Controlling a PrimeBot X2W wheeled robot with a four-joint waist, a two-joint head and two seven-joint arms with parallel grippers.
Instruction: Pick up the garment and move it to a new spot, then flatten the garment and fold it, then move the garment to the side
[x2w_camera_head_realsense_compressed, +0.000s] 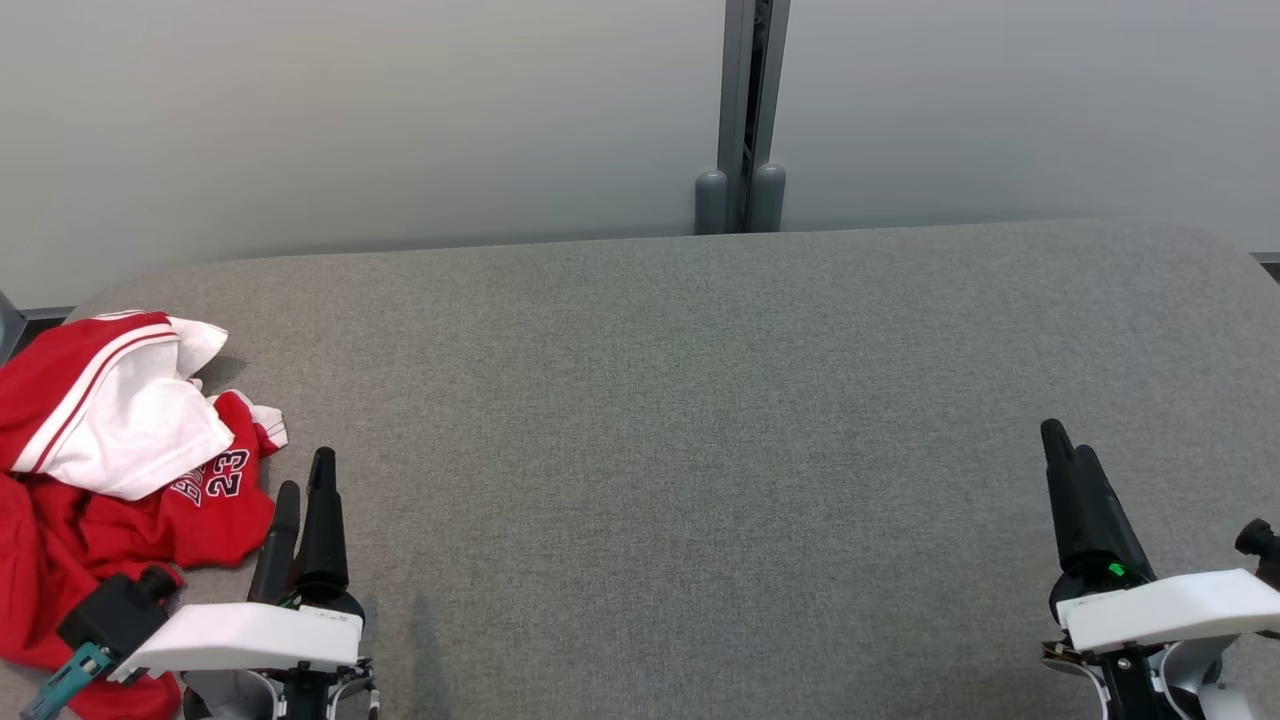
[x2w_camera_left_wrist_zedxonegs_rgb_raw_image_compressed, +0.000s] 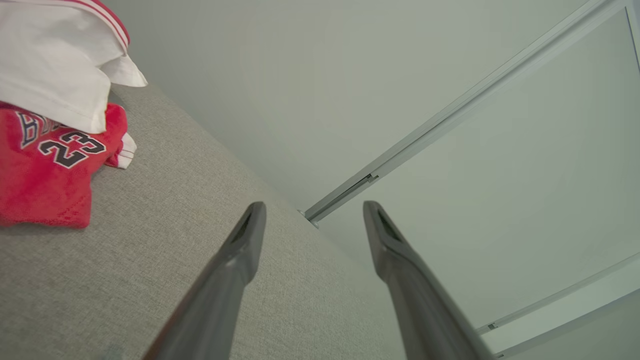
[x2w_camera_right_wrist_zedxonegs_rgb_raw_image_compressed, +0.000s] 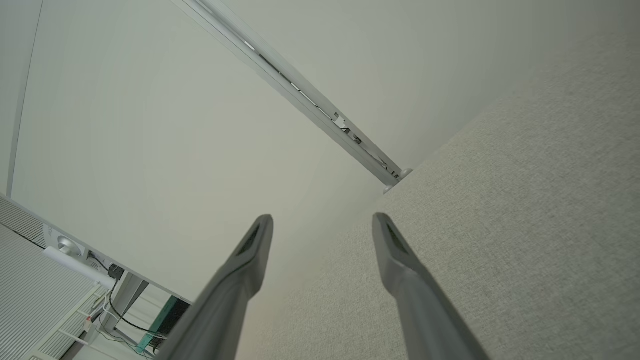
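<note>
Looking down on a grey, cloth-covered worktop (x2w_camera_head_realsense_compressed: 700, 400) running back to a pale wall (x2w_camera_head_realsense_compressed: 400, 120), with a grey upright post (x2w_camera_head_realsense_compressed: 742, 110) dividing that wall behind the far edge.

Lying bunched at the worktop's far left, reaching its left edge: the garment (x2w_camera_head_realsense_compressed: 110, 430), a red jersey with white trim. Showing a white inner layer folded over its top and the number 23 (x2w_camera_head_realsense_compressed: 228, 473) in dark figures on the red cloth, on the side nearest the left arm. Resting loose on the worktop, gripped by neither claw.

Sitting at the lower left of the head view, just beside the garment's edge toward the worktop's middle: the left claw (x2w_camera_head_realsense_compressed: 305, 472), pointing away from the robot toward the wall. Standing open, as seen in the left wrist view, with both dark fingers (x2w_camera_left_wrist_zedxonegs_rgb_raw_image_compressed: 240, 260) spread well apart and holding nothing. Appearing at the upper left of that same view, clear of both fingers: the garment, touching neither one.

Sitting at the lower right of the head view, well apart from the garment: the right claw (x2w_camera_head_realsense_compressed: 1068, 440), also pointing toward the wall. Standing open too, with its fingers (x2w_camera_right_wrist_zedxonegs_rgb_raw_image_compressed: 240, 270) splayed wide in the right wrist view, above worktop and wall, gripping nothing. Glowing green near the base of that claw: a small light (x2w_camera_head_realsense_compressed: 1116, 570).
</note>
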